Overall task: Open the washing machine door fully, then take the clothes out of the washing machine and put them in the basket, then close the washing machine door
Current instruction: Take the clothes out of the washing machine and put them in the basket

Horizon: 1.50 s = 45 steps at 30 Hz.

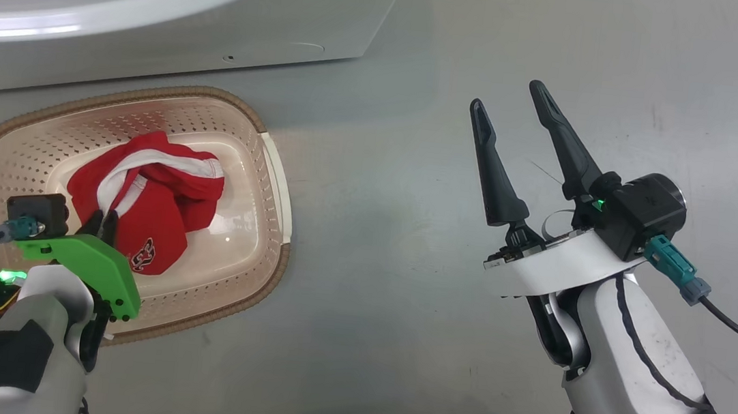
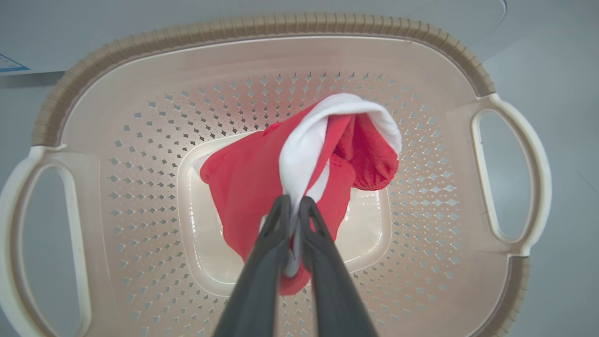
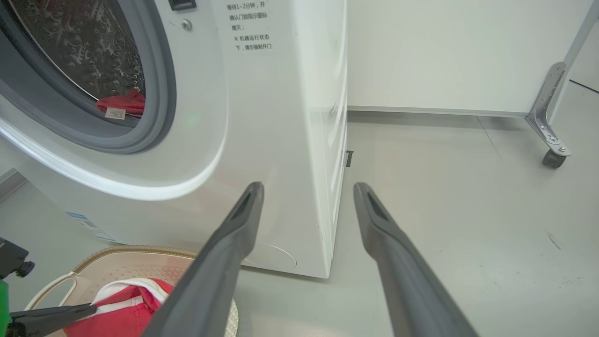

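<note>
Left wrist view: the left hand (image 2: 294, 202) is pinched tight on the white trim of the red clothes (image 2: 243, 182), inside the basket (image 2: 262, 28) on the floor (image 1: 403, 272), beside the washing machine (image 3: 281, 117). The right hand (image 1: 507, 97) stands wide, empty. Another red garment (image 3: 124, 102) lies in the drum (image 3: 84, 56).

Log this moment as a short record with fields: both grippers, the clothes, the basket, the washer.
left gripper: shut on the white trim of a red garment
right gripper: open, empty, over the floor to the right of the basket
red garment: bunched inside the basket
second garment: red with a white label, lying in the drum
basket: on the floor in front of the washer
remaining: second garment to fetch
</note>
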Available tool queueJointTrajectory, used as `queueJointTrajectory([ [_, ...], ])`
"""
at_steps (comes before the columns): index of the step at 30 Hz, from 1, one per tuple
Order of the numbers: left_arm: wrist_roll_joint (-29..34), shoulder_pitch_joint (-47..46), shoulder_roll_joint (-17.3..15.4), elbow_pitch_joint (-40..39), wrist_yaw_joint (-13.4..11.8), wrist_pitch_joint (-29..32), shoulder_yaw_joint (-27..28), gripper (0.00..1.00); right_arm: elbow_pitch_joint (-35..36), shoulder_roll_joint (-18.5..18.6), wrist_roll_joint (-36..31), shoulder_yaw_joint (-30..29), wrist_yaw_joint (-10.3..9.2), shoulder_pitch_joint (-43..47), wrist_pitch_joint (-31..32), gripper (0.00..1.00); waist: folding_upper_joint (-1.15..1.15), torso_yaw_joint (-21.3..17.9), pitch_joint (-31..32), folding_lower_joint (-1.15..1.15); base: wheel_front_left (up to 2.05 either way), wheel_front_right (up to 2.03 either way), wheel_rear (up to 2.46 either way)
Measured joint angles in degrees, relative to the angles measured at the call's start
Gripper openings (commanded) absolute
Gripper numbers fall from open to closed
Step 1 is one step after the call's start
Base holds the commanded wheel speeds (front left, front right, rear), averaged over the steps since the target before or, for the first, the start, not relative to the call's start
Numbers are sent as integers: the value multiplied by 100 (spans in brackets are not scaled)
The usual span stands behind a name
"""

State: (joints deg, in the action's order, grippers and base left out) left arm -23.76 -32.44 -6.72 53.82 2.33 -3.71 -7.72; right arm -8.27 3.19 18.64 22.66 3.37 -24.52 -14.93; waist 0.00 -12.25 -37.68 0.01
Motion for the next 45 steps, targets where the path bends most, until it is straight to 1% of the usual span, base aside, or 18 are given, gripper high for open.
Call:
queueJointTrajectory([
  [6, 0, -17, 47, 241, 5, -221, -7, 100, -75, 0, 4, -1, 0, 0, -1, 100, 0, 39, 161, 0, 0, 0, 0],
  [14, 0, 5, 124, 365, 7, -743, 10, 100, -258, 1, 42, -60, 1, 37, -1, 100, 0, 131, 511, 0, 0, 0, 0],
  [22, 79, 117, 232, 246, 125, -1001, -152, 100, -478, 2, -29, -244, 3, 298, 0, 100, 0, 302, 963, 0, 0, 0, 0],
  [26, 149, 138, 259, 32, 157, -1050, -197, 100, -550, 2, -65, -302, 7, 420, 0, 100, 0, 423, 1191, -1, 0, 0, 0],
  [32, 219, 202, 260, -553, 157, -1063, -179, 100, -648, 2, -66, -341, 15, 609, 0, 100, 0, 618, 1612, -1, 0, 0, 0],
  [34, 224, 268, 255, -858, 155, -1072, -132, 100, -690, 2, -65, -341, 58, 667, 0, 100, 0, 659, 1740, -1, 0, 0, 0],
  [38, 399, 324, 205, -1547, 137, -1073, -2, 100, -728, 2, -65, -356, 68, 803, 0, 100, 0, 720, 1999, -1, 0, 0, 0],
  [45, 578, 797, 171, -2268, -55, -1073, 69, 100, -784, 0, -63, -417, 69, 1078, 0, 100, 0, 773, 2432, -1, 0, 0, 0],
])
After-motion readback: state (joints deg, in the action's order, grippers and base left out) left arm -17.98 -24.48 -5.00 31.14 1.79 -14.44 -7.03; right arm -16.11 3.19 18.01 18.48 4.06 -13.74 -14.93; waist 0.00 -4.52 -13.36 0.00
